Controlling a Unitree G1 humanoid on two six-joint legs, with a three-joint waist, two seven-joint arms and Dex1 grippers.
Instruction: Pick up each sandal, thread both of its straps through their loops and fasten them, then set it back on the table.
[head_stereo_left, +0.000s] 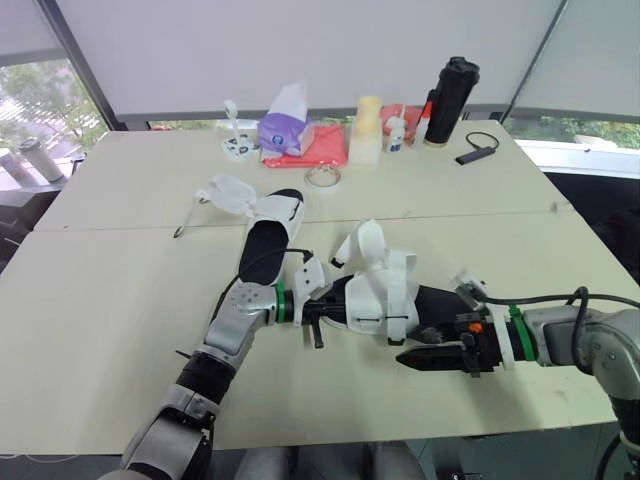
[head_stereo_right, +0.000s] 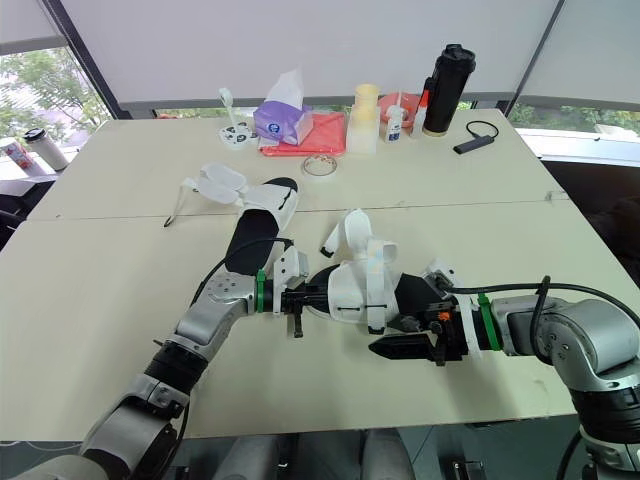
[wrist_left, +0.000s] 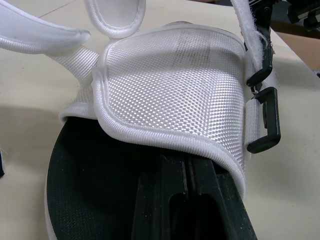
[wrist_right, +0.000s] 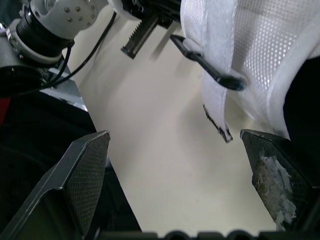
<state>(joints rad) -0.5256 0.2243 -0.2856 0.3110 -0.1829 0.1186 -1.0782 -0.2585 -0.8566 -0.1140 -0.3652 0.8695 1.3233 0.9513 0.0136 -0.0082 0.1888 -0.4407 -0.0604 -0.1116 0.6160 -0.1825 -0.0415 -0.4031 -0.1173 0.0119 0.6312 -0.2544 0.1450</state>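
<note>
One sandal (head_stereo_left: 385, 285), black-soled with a white mesh upper (wrist_left: 175, 85), is held just above the table's near middle. My left gripper (head_stereo_left: 318, 318) is shut on its sole, with one finger (wrist_left: 190, 200) under the upper. Black loops (wrist_left: 262, 120) line the upper's side. My right gripper (head_stereo_left: 432, 357) sits open at the sandal's near right side. A loose strap end (wrist_right: 215, 95) hangs between its fingers (wrist_right: 87, 170) without touching them. The second sandal (head_stereo_left: 268, 235) lies on the table farther back left, its white straps (head_stereo_left: 232, 193) spread open.
Along the far edge stand a purple tissue box (head_stereo_left: 285, 130), a red cloth (head_stereo_left: 322, 145), a yellow cup stack (head_stereo_left: 368, 130), small bottles (head_stereo_left: 398, 135), a black flask (head_stereo_left: 450, 100) and a black adapter with a cable (head_stereo_left: 478, 152). A clear ring (head_stereo_left: 323, 177) lies mid-table.
</note>
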